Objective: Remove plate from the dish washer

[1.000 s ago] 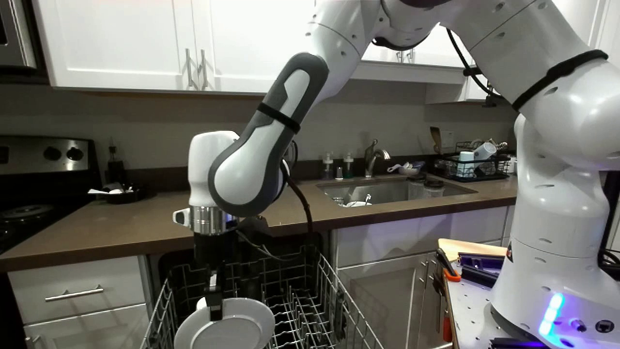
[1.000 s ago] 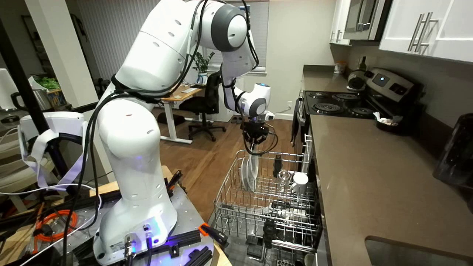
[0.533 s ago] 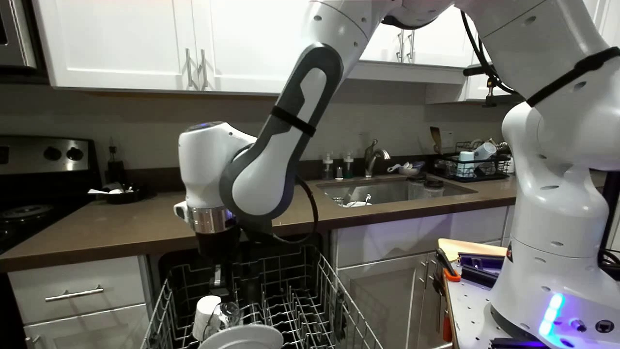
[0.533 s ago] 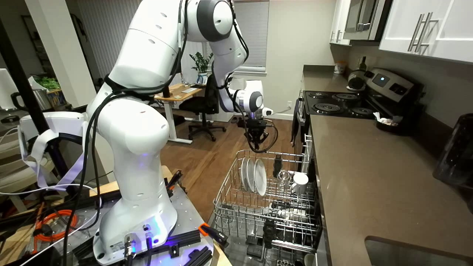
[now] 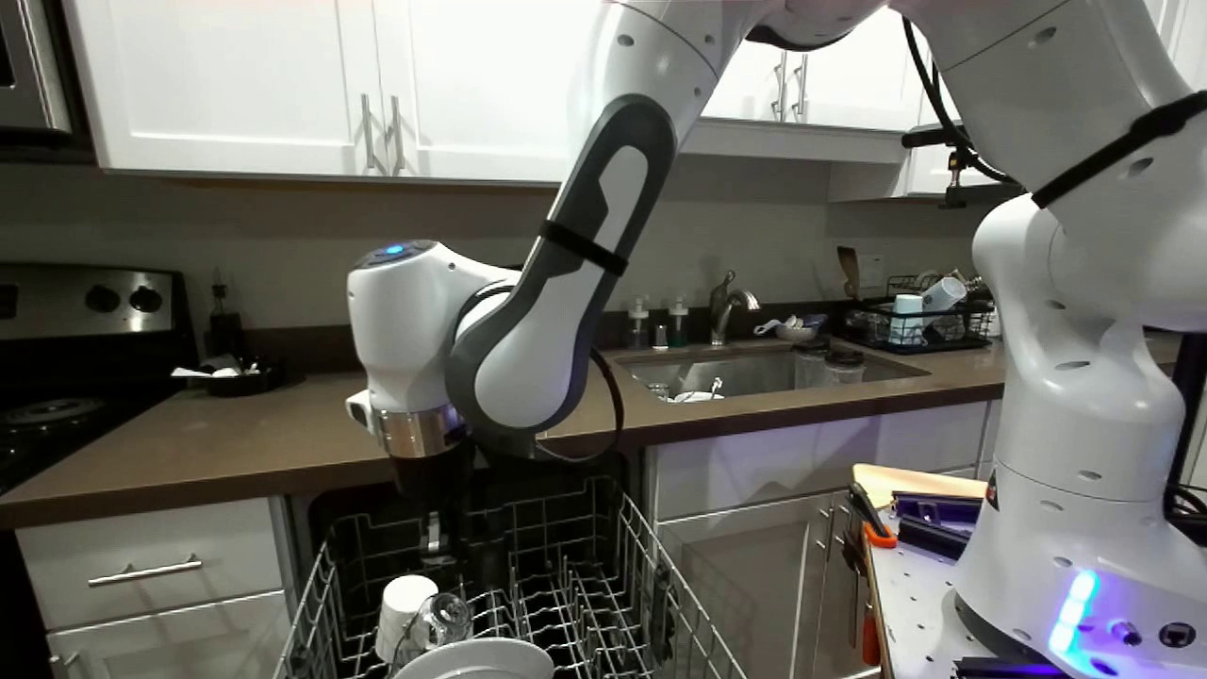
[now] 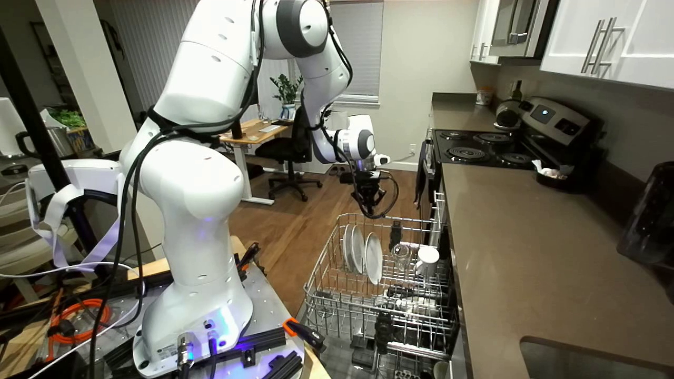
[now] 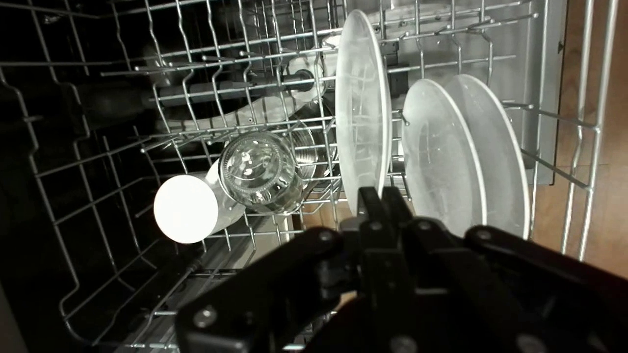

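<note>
Three white plates stand on edge in the pulled-out wire rack [image 7: 604, 73] of the dish washer. The plate [image 6: 374, 258] nearest the mug stands apart from the two others [image 7: 441, 157] and leans a little. It also shows at the bottom of an exterior view [image 5: 481, 658] and upright in the wrist view [image 7: 360, 113]. My gripper [image 6: 370, 206] hangs above the rack, apart from this plate, as both exterior views show. In the wrist view the gripper [image 7: 380, 196] has its fingertips nearly together with only a thin gap, and holds nothing. The plate's rim lies below that gap.
A white mug [image 7: 185, 209] and a clear glass jar [image 7: 257, 169] stand upside down in the rack beside the plate. The brown countertop [image 6: 526, 252] edges the rack. A sink [image 5: 754, 372] lies along the counter. Wire tines and rack walls surround the dishes.
A second ago my gripper was at the plate's rim. It has come off it and moved toward the counter. The plate now sits lower and leans away from the two others.
</note>
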You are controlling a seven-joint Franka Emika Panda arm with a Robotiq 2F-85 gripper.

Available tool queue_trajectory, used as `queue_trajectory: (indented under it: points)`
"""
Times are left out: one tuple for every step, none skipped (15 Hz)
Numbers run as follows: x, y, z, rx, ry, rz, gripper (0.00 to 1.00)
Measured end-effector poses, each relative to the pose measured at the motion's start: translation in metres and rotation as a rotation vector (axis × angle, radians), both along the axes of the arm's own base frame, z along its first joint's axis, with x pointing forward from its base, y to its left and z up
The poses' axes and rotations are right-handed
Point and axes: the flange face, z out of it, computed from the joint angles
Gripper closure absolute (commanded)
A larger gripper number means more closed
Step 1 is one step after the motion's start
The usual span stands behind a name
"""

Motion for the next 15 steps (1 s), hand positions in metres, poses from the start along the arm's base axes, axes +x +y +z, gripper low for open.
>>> queue_trajectory:
  points:
    - [-0.001,0.000,-0.001,0.014,-0.005,-0.004,0.67]
    - [-0.001,-0.001,-0.003,0.035,-0.011,-0.009,0.62]
    - [-0.002,-0.003,-0.006,0.058,-0.012,-0.016,0.56]
    - [-0.002,-0.005,-0.011,0.081,-0.010,-0.025,0.50]
    - [-0.003,-0.008,-0.016,0.101,-0.006,-0.030,0.43]
    - [-0.002,-0.011,-0.022,0.123,-0.002,-0.034,0.38]
    - [-0.002,-0.015,-0.028,0.145,0.003,-0.036,0.31]
    - [-0.002,-0.018,-0.034,0.167,0.010,-0.037,0.25]
    - [-0.003,-0.021,-0.041,0.185,0.019,-0.036,0.19]
    - [-0.003,-0.024,-0.047,0.197,0.031,-0.034,0.12]
    - [-0.003,-0.026,-0.053,0.207,0.042,-0.031,0.06]
    - [-0.002,-0.028,-0.059,0.215,0.052,-0.027,0.01]
    - [-0.001,-0.030,-0.064,0.222,0.059,-0.022,0.00]
    - [0.001,-0.031,-0.069,0.227,0.065,-0.018,0.07]
    - [0.003,-0.033,-0.074,0.230,0.069,-0.015,0.12]
